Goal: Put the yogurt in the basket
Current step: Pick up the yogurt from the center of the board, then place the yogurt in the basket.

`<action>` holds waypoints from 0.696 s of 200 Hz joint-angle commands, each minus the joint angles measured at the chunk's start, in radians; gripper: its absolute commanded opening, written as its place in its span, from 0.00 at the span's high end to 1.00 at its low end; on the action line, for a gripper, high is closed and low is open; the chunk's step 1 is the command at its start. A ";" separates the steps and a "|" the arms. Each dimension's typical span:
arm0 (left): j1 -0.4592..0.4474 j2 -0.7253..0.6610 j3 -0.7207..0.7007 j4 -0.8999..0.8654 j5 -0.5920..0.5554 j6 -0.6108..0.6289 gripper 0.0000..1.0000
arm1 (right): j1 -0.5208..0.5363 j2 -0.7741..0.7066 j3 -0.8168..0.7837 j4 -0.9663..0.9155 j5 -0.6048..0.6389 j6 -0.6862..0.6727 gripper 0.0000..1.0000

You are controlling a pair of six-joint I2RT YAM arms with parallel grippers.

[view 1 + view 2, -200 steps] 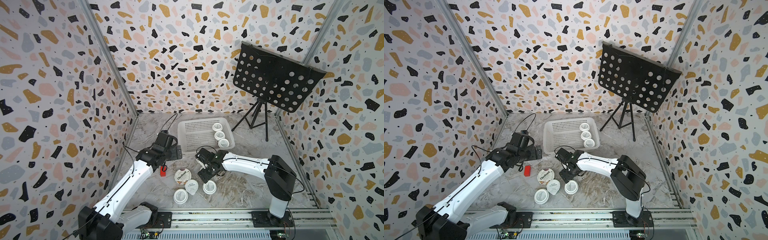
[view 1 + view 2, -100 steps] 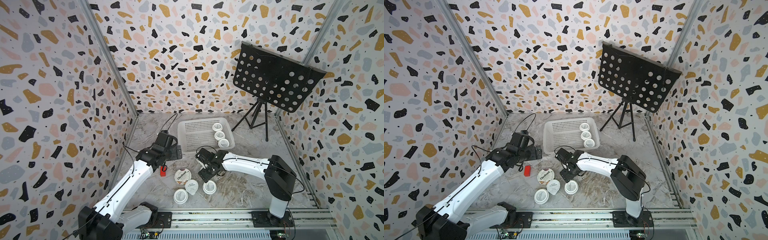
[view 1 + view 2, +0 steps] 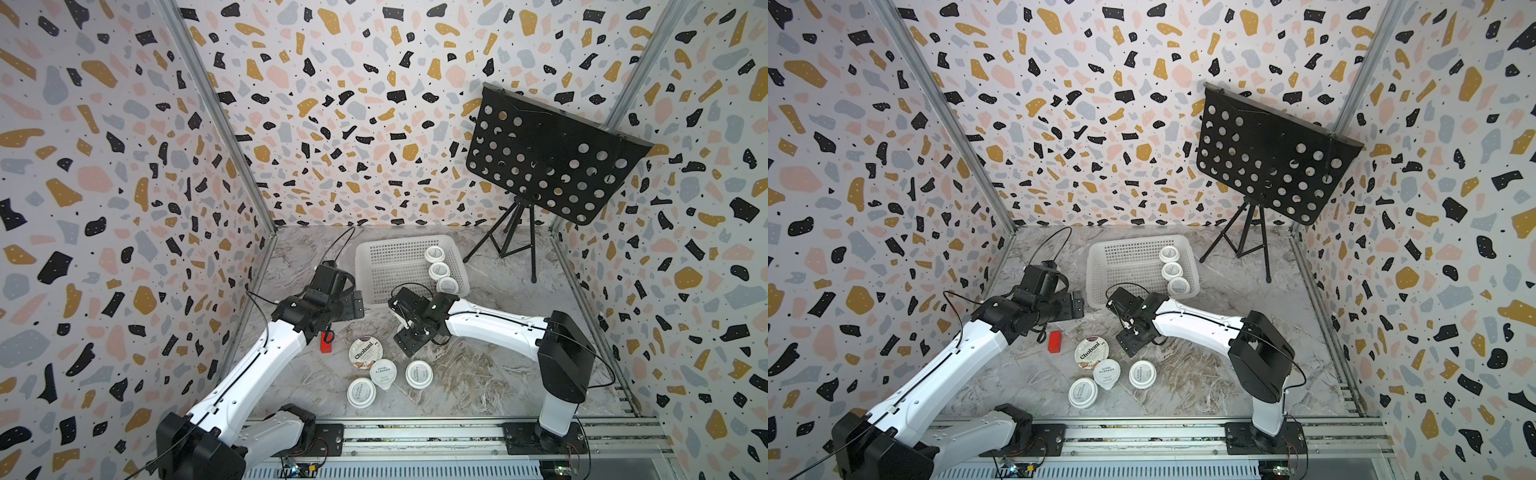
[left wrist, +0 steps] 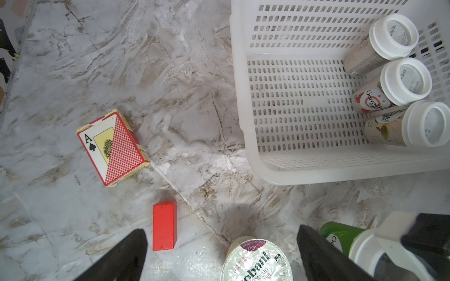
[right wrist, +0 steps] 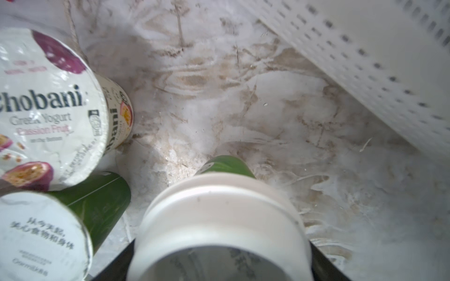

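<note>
Right wrist view: right gripper [image 5: 222, 250] clamped on green yogurt cup [image 5: 219, 214], lifted just off table [image 5: 243, 109] near basket [image 5: 377, 60]; left gripper [image 4: 222, 231] wide open, empty. Three cups [image 3: 439, 270] inside basket, four on table.

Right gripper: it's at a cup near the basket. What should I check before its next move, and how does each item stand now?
1. Cup between the fingers of the right gripper: ok, a finger shows on each side of its lid.
2. Grip closed firm: cannot tell.
3. Neighbours clear: ok, the Chobani cup and the foil-lid cup stand apart from it.
4. Room in the basket: ok, three cups line one side; the rest of its floor is bare.
5. Left gripper out of the way: ok, likely; open, empty, beside a basket corner.
</note>
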State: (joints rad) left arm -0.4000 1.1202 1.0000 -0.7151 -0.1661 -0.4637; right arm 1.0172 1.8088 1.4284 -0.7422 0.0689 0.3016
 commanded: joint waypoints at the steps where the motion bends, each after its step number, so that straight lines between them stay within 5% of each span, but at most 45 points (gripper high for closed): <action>1: 0.004 -0.010 0.000 0.019 -0.008 0.002 0.00 | -0.017 -0.059 0.076 -0.072 0.035 -0.032 0.22; 63: 0.006 0.030 0.022 0.022 0.012 -0.011 0.00 | -0.157 -0.003 0.313 -0.144 0.026 -0.109 0.23; 139: 0.013 0.128 0.052 0.017 0.050 -0.028 0.00 | -0.306 0.269 0.610 -0.082 0.005 -0.186 0.24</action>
State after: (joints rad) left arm -0.3962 1.2327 1.0035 -0.7033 -0.1097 -0.4980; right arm 0.7364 2.0033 1.9636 -0.8288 0.0811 0.1482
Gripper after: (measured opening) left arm 0.997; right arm 0.765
